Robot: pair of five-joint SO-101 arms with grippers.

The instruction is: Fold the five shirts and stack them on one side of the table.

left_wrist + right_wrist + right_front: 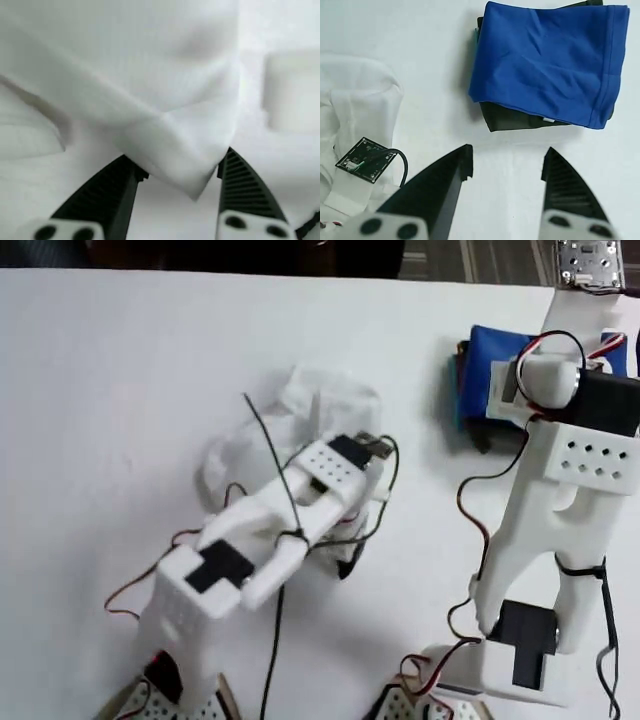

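White fabric of a crumpled shirt (320,405) lies bunched mid-table (100,390), and the left gripper (180,160) sits down on its near edge. Its jaws are spread wide with a doubled corner of the cloth between them, not yet pinched. That placement looks meant to catch the hem so that it can be drawn over for a fold.

At the far right a folded blue shirt (545,60) rests on a dark one (520,120), probably the start of the stack. The right gripper (509,152) hangs just near of that pile, jaws apart and empty. It seems parked there, ready to help with the white shirt or steady the pile.
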